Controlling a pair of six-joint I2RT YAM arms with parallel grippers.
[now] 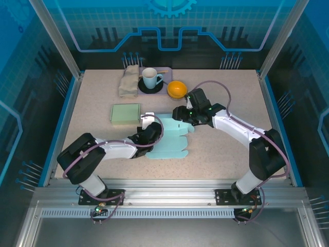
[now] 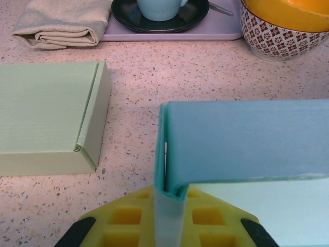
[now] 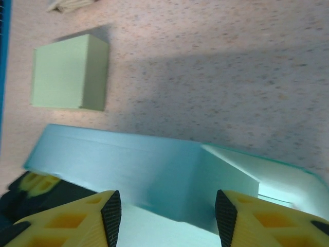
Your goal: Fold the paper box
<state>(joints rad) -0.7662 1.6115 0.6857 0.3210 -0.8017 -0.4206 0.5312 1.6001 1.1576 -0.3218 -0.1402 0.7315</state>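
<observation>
The light blue paper box (image 1: 169,145) lies partly folded in the middle of the table, with its back wall raised. My left gripper (image 1: 146,135) is at its left end, shut on a folded upright side flap (image 2: 168,170) pinched between the yellow fingers (image 2: 123,218). The raised wall (image 2: 247,139) runs off to the right of that grip. My right gripper (image 1: 182,116) hovers over the box's far right corner. It stands open, with its black-padded fingertips (image 3: 110,211) set apart above the inside of the box (image 3: 154,170) and nothing between them.
A closed pale green box (image 1: 125,113) sits left of the blue one. At the back are a folded beige cloth (image 1: 128,80), a cup on a dark saucer (image 1: 150,78) and an orange bowl (image 1: 177,89). Bare speckled tabletop lies to the right and along the front.
</observation>
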